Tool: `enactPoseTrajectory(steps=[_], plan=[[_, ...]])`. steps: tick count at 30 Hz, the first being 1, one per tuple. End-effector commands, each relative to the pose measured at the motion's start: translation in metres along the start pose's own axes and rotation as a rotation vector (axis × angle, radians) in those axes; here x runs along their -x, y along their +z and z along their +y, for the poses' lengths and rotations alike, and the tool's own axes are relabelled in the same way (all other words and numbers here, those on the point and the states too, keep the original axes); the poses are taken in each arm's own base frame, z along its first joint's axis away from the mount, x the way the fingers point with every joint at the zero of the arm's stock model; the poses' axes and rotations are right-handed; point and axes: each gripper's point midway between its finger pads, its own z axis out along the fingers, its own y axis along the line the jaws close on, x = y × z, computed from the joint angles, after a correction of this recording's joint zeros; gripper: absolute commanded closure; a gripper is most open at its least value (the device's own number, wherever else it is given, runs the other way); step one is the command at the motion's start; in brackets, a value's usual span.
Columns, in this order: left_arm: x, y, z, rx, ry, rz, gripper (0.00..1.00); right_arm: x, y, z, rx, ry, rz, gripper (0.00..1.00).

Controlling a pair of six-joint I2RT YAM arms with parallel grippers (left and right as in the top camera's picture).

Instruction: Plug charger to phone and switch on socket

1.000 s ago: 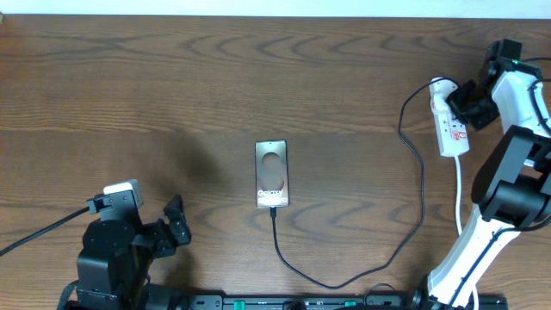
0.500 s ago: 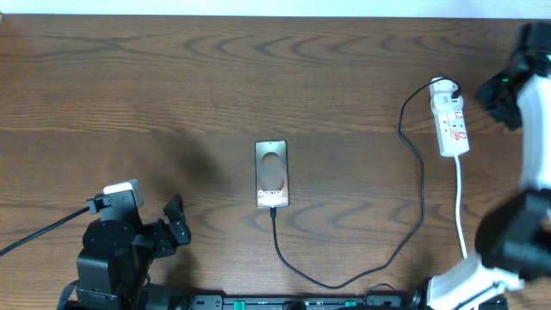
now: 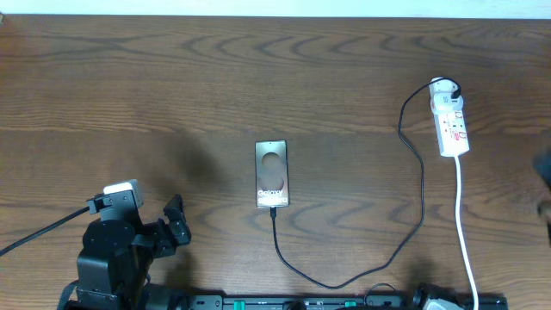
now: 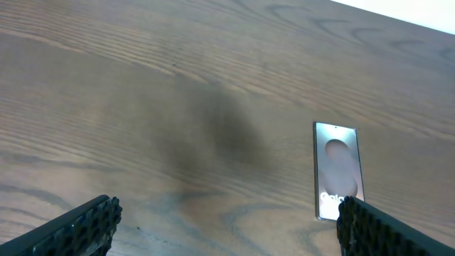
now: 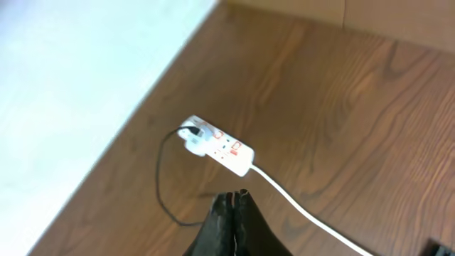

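The dark grey phone (image 3: pixel 271 174) lies flat at the table's middle, its pale circle and lettering up; it also shows in the left wrist view (image 4: pixel 338 169). The thin black charger cable (image 3: pixel 392 254) runs from the phone's near end in a loop to its plug in the white socket strip (image 3: pixel 450 120), which the right wrist view (image 5: pixel 220 147) sees from above. My left gripper (image 3: pixel 175 226) is open and empty at the near left (image 4: pixel 227 220). My right gripper (image 5: pixel 232 197) is shut and empty, held high, and is out of the overhead view.
The strip's white cord (image 3: pixel 463 226) runs toward the near right edge. A black rail (image 3: pixel 327 301) lies along the near edge. A pale wall or floor (image 5: pixel 78 71) borders the table's far side.
My right arm has drawn back from the socket strip, off to the right and up, and has almost left the overhead view. The left arm, phone and cable have not moved.
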Motion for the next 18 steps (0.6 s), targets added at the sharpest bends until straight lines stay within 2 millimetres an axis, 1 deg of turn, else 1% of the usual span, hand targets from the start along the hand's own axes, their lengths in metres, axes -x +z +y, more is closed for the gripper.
enactPoseTrajectory(steps=[1, 4, 6, 8, 10, 13, 15, 18], plan=[[0.002, -0.001, 0.002, 0.011, 0.012, -0.008, 0.01, 0.001, -0.042, -0.013, 0.057, -0.001, -0.086, 0.94], [0.002, -0.001, 0.002, 0.011, 0.012, -0.008, 0.01, -0.002, -0.072, -0.024, 0.104, 0.019, -0.153, 0.85], [0.002, -0.001, 0.002, 0.011, 0.012, -0.008, 0.01, -0.005, -0.089, -0.031, 0.127, 0.029, -0.184, 0.8], [0.002, -0.001, 0.002, 0.011, 0.012, -0.008, 0.01, -0.01, -0.102, -0.039, 0.143, 0.035, -0.208, 0.76], [0.002, -0.001, 0.002, 0.011, 0.012, -0.008, 0.01, -0.013, -0.111, -0.044, 0.156, 0.041, -0.226, 0.74], [0.002, -0.001, 0.002, 0.011, 0.012, -0.008, 0.01, -0.017, -0.119, -0.049, 0.165, 0.045, -0.238, 0.69], [0.002, -0.001, 0.002, 0.011, 0.012, -0.008, 0.01, -0.02, -0.12, -0.051, 0.162, 0.043, -0.234, 0.67], [0.002, -0.001, 0.002, 0.011, 0.012, -0.008, 0.01, -0.024, -0.118, -0.054, 0.148, 0.037, -0.214, 0.6]])
